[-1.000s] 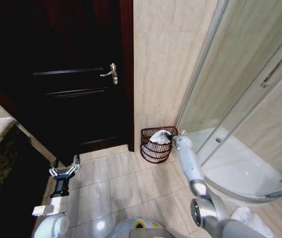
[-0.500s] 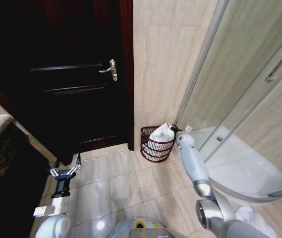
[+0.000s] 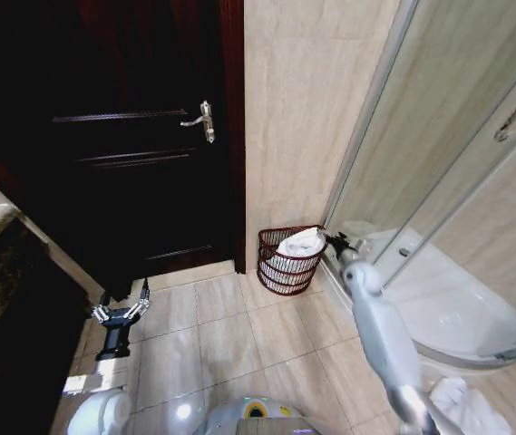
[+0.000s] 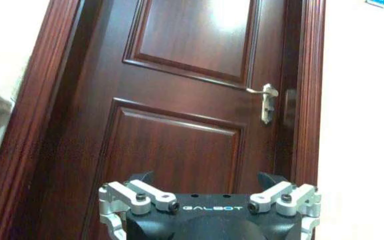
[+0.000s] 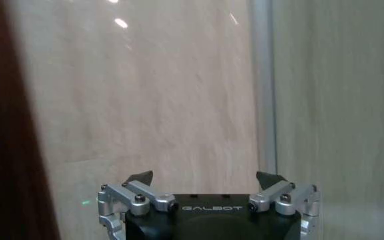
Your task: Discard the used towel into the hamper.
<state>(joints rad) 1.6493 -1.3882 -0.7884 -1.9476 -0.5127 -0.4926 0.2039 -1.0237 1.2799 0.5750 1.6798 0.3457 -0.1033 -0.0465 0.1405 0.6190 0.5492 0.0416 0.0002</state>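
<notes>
Lettering reading "GALBOT" [image 4: 212,208] is printed in white on the black body of the left gripper [image 4: 207,179], and the same word sits on the right gripper [image 5: 205,177] in its own wrist view. Both grippers hold nothing, their fingers spread wide apart with bare space between the tips.

In the head view the right gripper [image 3: 334,240] is raised just beside the hamper [image 3: 287,270], at its shower-side rim, apart from the white towel [image 3: 299,244] that lies bunched inside the hamper and mounds above the rim. The hamper stands on the tiled floor [image 3: 226,331] against the beige wall [image 3: 298,118], in the corner between the dark wooden door [image 3: 131,145] and the glass shower enclosure [image 3: 439,181].

The left gripper [image 3: 121,311] hangs low on the robot's left, over the floor near the door, well apart from the hamper. Its wrist view faces the door panels and the metal door handle [image 4: 267,100]. The right wrist view faces the wall and the shower's frame post [image 5: 262,85].
</notes>
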